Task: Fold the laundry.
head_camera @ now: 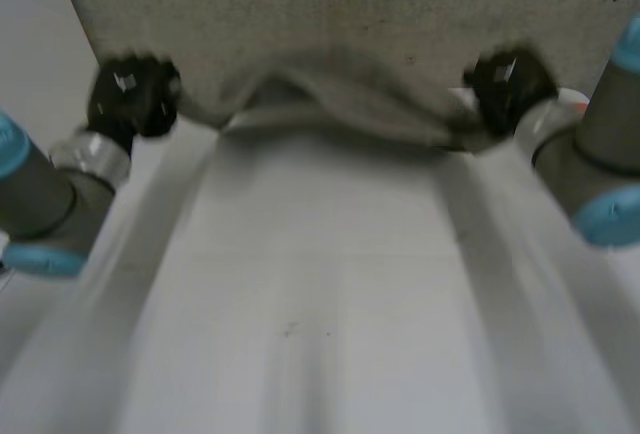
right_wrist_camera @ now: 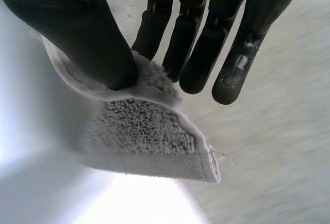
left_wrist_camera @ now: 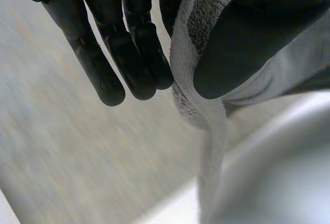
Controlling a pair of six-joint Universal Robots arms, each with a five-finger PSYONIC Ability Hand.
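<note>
Pinching the near-left corner of the grey towel [head_camera: 350, 24], the left hand [head_camera: 130, 94] sits at the left of the head view. Its wrist view shows the thumb clamping the terry edge against 1 finger, while the other fingers [left_wrist_camera: 111, 74] hang straight beside the cloth and touch nothing.

Between the 2 hands the towel's near edge sags in a shallow curve, raised a little off the white worktop [head_camera: 320, 304]. The rest of the cloth is in the air, billowing over the far edge of the worktop.

At the right, the right hand [head_camera: 510, 84] grips the near-right corner in the same way: the thumb bears down on the corner and traps it against a finger, and the remaining fingers [right_wrist_camera: 232, 64] reach straight past the hem.

The step in hand looks like the shake-out before the 1st fold, with the near edge taken up by both corners and the cloth ready to be spread on the worktop. The next move probably calls for both hands to come down and back towards the robot together at an even pace. They would need to keep the edge taut so the sag does not drag or crease, then set the corners down squarely before letting go.
</note>
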